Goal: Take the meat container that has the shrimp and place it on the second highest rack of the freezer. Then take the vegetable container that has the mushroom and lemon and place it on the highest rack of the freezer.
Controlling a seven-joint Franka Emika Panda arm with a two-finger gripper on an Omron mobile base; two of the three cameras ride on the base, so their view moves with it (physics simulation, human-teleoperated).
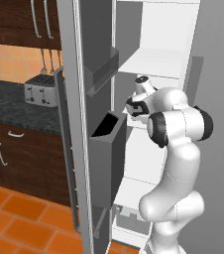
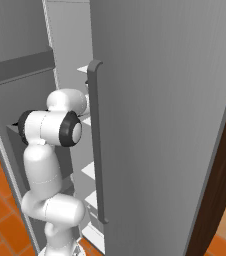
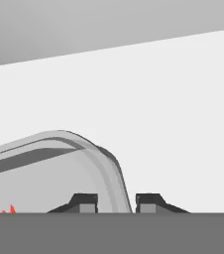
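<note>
pincer (image 3: 116,202) astride grey rounded rim of meat container (image 3: 59,163), red shrimp (image 3: 10,209) inside

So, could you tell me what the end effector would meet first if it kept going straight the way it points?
Probably the white shelf ahead. The end effector grips the container's rim, so that would lead; depth is unclear.

The glossy white, rounded-segment robot arm (image 1: 176,163) is showing black bands at its joints, bulging at its elbow and shoulder. Two small dark finger tips (image 3: 86,202) are bearing grey faces.
</note>
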